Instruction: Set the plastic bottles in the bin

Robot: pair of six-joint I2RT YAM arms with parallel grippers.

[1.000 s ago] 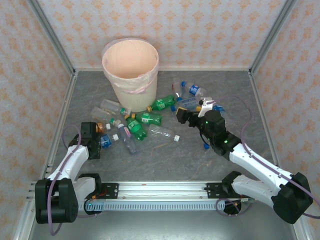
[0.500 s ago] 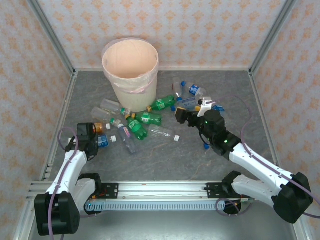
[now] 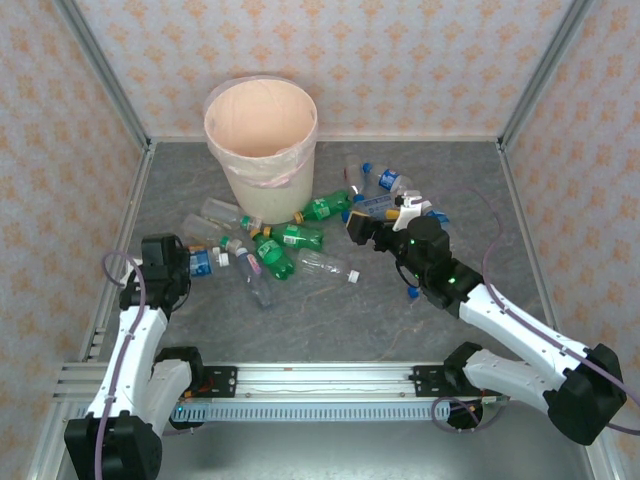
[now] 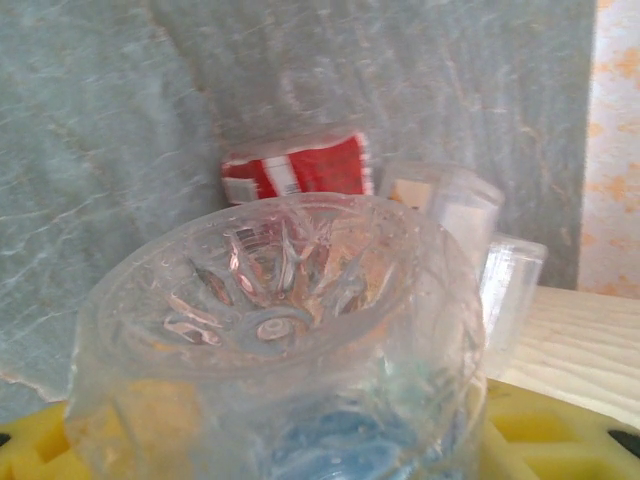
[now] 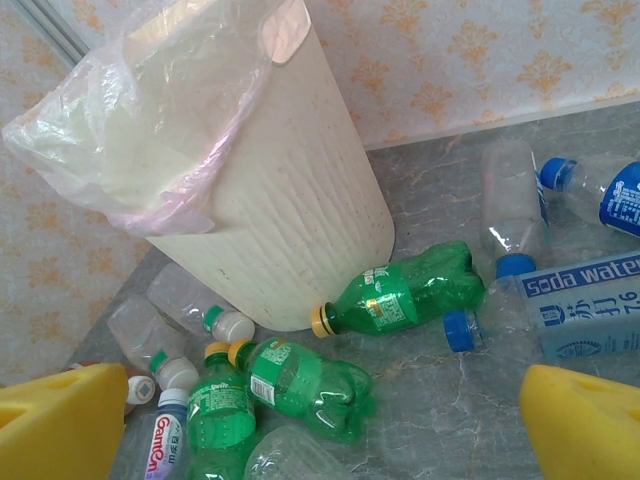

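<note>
The cream bin with a pink liner stands at the back of the grey floor. Plastic bottles lie scattered in front of it: green ones and clear ones. My left gripper is shut on a clear bottle with a blue label; the bottle's ribbed base sits between the yellow fingers. My right gripper hangs open above the floor to the right of the pile. Its wrist view shows the bin and a green yellow-capped bottle ahead of the right gripper.
Blue-capped clear bottles lie to the right of the bin. A red-labelled bottle lies beyond the held one. Patterned walls and metal frame posts close in the floor on three sides.
My left gripper has closed on the clear blue-labelled bottle and lifted it. The right gripper has stayed in place.
</note>
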